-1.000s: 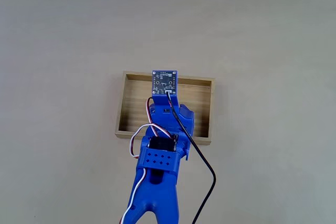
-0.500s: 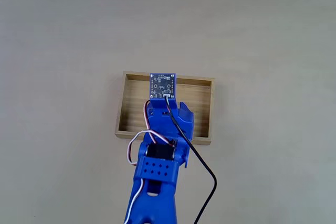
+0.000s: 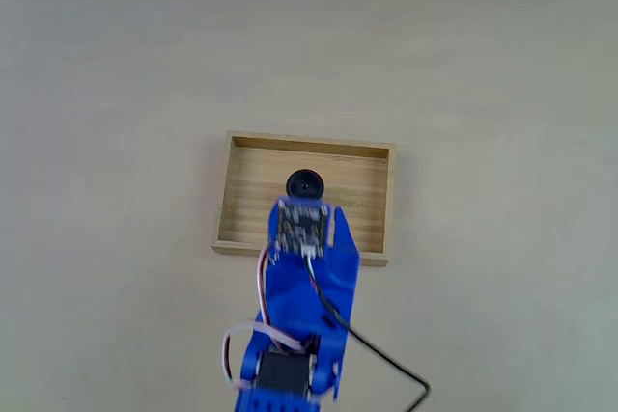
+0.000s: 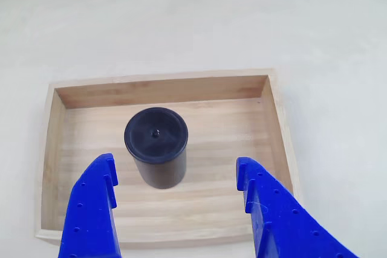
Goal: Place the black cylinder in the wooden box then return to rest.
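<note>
The black cylinder [image 4: 156,146] stands upright on the floor of the wooden box [image 4: 163,92], near its middle. The gripper [image 4: 178,176] hangs above and just short of it, jaws spread wide and empty (nothing touching the cylinder), so retreat looks unobstructed.

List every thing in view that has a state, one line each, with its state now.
black cylinder: upright on the box floor, free of the fingers.
wooden box: open-topped, flat on the table, holding the cylinder.
gripper: open, above the box's near side, holding nothing.
fingers: spread wide, either side of the cylinder, not touching it.
</note>
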Robot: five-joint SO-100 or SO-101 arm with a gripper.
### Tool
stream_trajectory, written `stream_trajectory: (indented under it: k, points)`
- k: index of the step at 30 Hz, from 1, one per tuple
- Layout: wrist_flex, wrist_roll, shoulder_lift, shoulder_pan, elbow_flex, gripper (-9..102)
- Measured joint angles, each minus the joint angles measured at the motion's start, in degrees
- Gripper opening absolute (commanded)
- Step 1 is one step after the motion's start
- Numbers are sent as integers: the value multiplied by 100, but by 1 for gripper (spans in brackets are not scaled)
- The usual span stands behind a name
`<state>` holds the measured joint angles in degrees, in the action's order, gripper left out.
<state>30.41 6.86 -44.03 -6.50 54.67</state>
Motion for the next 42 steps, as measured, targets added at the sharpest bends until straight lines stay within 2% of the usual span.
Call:
stream_trajectory:
  k: [13,18,23,42]
  points:
    - [1942,-905,-3964,62,1529,18]
    - [2514,-1107,-4852,35,2021,11]
    - [3094,-1380,-5282,70,2268,0]
    - [3674,-1213,-5396,70,3533,0]
